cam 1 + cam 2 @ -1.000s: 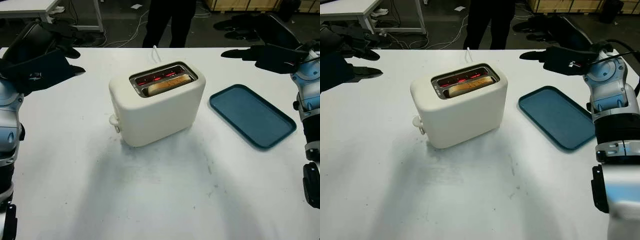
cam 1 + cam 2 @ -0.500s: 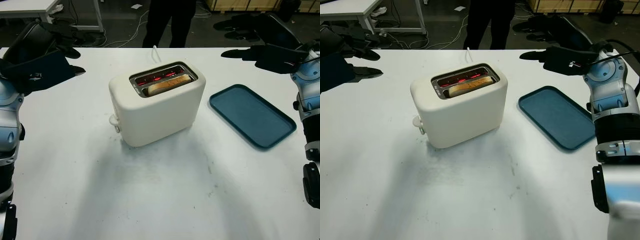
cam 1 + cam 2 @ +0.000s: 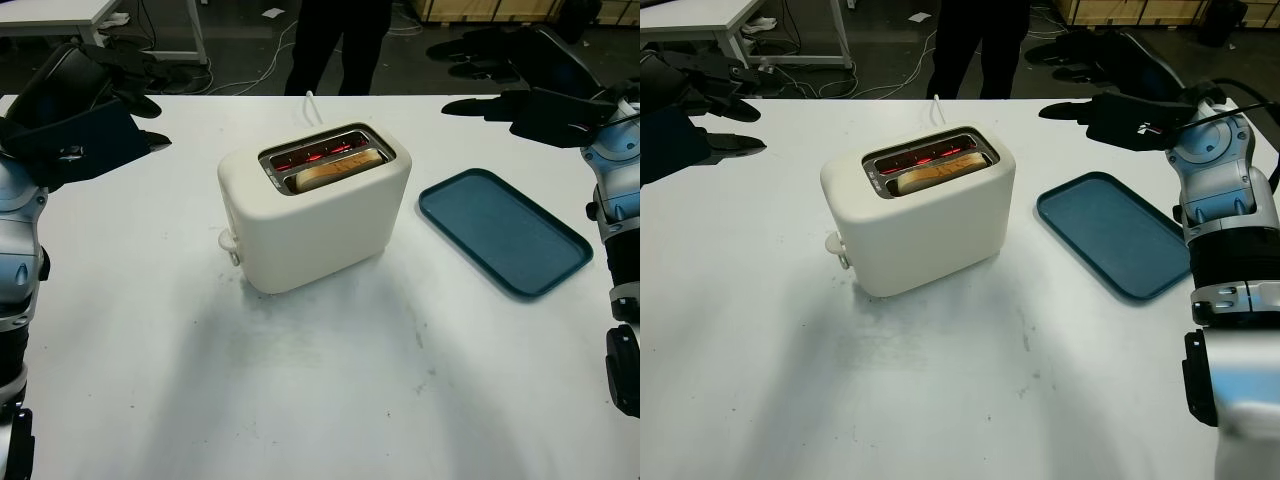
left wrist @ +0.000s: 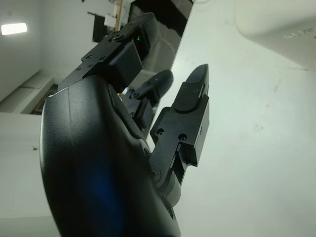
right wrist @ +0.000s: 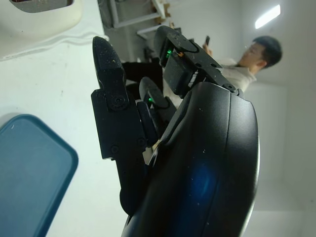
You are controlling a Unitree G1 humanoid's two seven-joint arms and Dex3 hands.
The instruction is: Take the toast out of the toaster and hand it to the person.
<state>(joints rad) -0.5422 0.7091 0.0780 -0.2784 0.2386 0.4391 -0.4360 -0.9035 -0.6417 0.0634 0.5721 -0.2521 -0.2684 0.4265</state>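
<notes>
A cream toaster (image 3: 315, 212) is set near the middle of the white worktop (image 3: 330, 390), turned at an angle, with its lever knob (image 3: 228, 241) on the near left end. A slice of toast (image 3: 336, 169) is seated in the nearer slot, its top edge just showing, while red heating elements (image 3: 312, 156) are seen glowing in the farther slot. A white cord (image 3: 312, 105) is led away from the toaster's far side. A blue tray (image 3: 503, 230) is laid to the right of the toaster, apart from it. The left robot hand (image 3: 82, 118) is held above the worktop's far left corner, open and holding nothing. The right robot hand (image 3: 530, 100) is held above the far right, beyond the tray, likewise open and holding nothing. A person in dark trousers (image 3: 338, 42) is seen standing past the far edge.
</notes>
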